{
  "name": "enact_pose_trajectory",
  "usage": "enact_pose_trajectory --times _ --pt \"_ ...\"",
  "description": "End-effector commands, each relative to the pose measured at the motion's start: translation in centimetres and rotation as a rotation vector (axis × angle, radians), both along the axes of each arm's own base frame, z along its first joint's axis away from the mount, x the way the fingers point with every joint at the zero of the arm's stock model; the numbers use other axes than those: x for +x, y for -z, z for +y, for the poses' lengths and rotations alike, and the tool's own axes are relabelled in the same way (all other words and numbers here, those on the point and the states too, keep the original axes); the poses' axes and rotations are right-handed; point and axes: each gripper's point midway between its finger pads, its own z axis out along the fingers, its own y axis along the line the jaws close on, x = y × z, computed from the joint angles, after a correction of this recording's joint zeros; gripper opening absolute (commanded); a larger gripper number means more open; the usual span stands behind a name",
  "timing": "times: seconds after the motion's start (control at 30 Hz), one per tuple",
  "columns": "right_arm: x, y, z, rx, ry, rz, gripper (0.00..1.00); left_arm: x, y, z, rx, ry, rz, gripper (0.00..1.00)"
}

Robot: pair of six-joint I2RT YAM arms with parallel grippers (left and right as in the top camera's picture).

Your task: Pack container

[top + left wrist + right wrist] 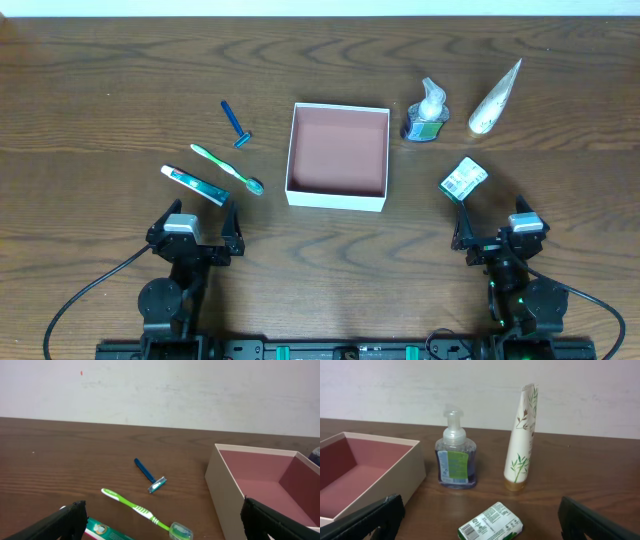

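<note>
The container (pixel 337 198), a shallow square white box with a reddish-brown floor, sits mid-table and holds nothing; it also shows in the left wrist view (pixel 227 487) and the right wrist view (pixel 395 480). Left of it lie a blue razor (pixel 236 124), a green toothbrush (pixel 226 168) and a toothpaste tube (pixel 194 185). Right of it are a soap pump bottle (pixel 427 112), a cream tube (pixel 495 98) and a wrapped soap bar (pixel 463 180). My left gripper (pixel 195 238) is open and empty, just short of the toothpaste tube. My right gripper (pixel 492 236) is open and empty, just short of the soap bar.
The dark wooden table (pixel 100 100) runs to a pale wall at the back. Cables trail from both arm bases at the front edge.
</note>
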Motion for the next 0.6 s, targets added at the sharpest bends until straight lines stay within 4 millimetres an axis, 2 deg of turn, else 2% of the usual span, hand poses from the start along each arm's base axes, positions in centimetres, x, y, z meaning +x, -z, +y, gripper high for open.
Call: enact_pose_trajectory --times 0.0,0.13,0.33,0.43,0.57 --pt "0.0 0.0 -0.4 -0.008 0.016 -0.002 0.99 -0.1 1.5 -0.3 -0.003 0.017 0.047 0.98" --pt "0.0 -0.6 -0.4 -0.008 0.016 -0.026 0.99 -0.1 1.5 -0.3 -0.003 0.017 0.047 0.98" --pt "0.0 -0.4 -0.4 -0.009 0.016 -0.021 0.99 -0.1 1.5 -0.3 -0.003 0.017 0.047 0.98" --pt "0.1 -0.5 -1.2 -0.019 0.065 -0.022 0.99 -0.1 1.5 -0.3 -0.003 0.017 0.047 0.98" --pt "0.0 -0.5 -0.1 0.032 0.006 -0.019 0.99 -0.1 1.5 -0.3 -0.003 0.017 0.047 0.98"
